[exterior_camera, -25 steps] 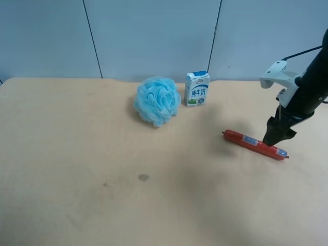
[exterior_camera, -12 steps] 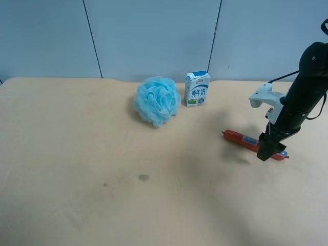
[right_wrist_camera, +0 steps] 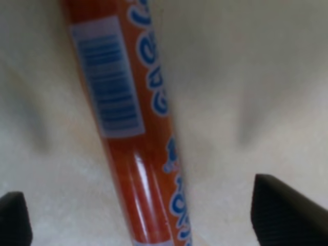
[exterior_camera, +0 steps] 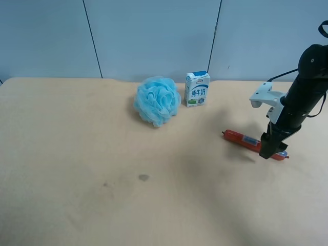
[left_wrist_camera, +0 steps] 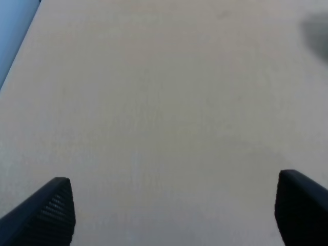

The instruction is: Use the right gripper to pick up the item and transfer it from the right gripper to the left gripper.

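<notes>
The right gripper [exterior_camera: 269, 148] points steeply down over the sausage [exterior_camera: 243, 138]. Its jaws are spread wide. In the right wrist view the two dark fingertips [right_wrist_camera: 284, 210] stand on either side of the red-orange tube [right_wrist_camera: 128, 128] with bare table showing between each tip and the wrapper, so nothing is gripped. The tube runs lengthwise between the tips, with its barcode label and blue lettering facing the camera. Whether the tips touch the table cannot be told.

From the gripper [right_wrist_camera: 148, 215] the black arm rises at a slant toward the exterior high view's right edge. A white camera bracket [exterior_camera: 264, 95] juts from its wrist on the side toward the milk carton [exterior_camera: 197, 88], and a dark cable loops near its top.

The sausage lies flat on the tan table [exterior_camera: 102, 154], well away from the milk carton, toward the exterior high view's right and nearer the camera. It lies slantwise, one end toward the carton, and the gripper covers the part near its other end. A blue bath pouf [exterior_camera: 157, 100] sits just beside the carton on its opposite side. A small dark stain [exterior_camera: 143, 177] marks the table well in front of the carton.

The left gripper [left_wrist_camera: 174, 210] appears only in its wrist view, jaws wide apart over bare table and holding nothing.
</notes>
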Tool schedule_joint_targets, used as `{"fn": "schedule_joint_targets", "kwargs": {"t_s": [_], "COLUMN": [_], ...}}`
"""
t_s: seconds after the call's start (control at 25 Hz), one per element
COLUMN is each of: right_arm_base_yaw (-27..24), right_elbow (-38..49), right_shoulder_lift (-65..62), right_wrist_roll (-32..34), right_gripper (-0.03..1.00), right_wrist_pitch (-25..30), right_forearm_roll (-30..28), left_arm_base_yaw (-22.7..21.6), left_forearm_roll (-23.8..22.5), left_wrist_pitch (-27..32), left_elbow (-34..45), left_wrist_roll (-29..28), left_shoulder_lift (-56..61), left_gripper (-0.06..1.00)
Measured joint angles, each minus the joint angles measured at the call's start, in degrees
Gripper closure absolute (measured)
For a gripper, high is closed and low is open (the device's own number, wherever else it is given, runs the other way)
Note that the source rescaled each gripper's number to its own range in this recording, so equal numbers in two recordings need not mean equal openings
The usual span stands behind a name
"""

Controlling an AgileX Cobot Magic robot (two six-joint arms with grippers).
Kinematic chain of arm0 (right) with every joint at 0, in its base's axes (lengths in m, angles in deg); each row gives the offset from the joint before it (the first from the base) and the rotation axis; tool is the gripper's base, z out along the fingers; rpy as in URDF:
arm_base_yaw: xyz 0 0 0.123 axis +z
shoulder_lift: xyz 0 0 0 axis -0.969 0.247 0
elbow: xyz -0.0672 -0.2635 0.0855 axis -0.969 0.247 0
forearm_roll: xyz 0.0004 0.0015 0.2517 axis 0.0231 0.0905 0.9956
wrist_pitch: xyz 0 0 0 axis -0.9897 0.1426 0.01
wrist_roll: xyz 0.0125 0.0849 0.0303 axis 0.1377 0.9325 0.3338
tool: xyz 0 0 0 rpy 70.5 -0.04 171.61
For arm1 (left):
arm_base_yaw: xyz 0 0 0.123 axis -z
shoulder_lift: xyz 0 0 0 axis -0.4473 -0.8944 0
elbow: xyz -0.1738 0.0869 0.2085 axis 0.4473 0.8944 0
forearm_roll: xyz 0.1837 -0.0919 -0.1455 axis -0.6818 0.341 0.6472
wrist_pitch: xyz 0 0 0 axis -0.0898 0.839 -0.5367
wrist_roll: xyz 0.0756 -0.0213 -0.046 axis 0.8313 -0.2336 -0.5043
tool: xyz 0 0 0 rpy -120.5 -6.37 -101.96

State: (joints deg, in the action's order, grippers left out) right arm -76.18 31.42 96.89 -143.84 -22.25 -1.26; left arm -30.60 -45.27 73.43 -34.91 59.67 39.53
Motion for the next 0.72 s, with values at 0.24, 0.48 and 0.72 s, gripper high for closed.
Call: {"fn": "schedule_joint_targets", "kwargs": {"t_s": [0.24,0.48,0.72], "right_arm_base_yaw": [0.0,0.0,0.0], "right_elbow": [0.0,0.0,0.0], "right_shoulder_lift": [0.05,0.11,0.11], "right_wrist_roll": [0.0,0.0,0.0], "right_gripper": [0.1,0.12,0.13], "right_wrist_pitch": [-2.0,-3.09,-3.09], "right_forearm_roll": [0.0,0.0,0.17], "left_arm_base_yaw": [0.0,0.0,0.0], "left_forearm_roll": [0.0,0.0,0.0], "left_wrist_pitch": [0.0,0.0,0.0], "left_elbow": [0.0,0.0,0.0], "left_wrist_roll": [0.0,0.0,0.0], "left_shoulder_lift": [0.0,0.0,0.0], "left_gripper": [-0.06,-0.06,-0.06]}}
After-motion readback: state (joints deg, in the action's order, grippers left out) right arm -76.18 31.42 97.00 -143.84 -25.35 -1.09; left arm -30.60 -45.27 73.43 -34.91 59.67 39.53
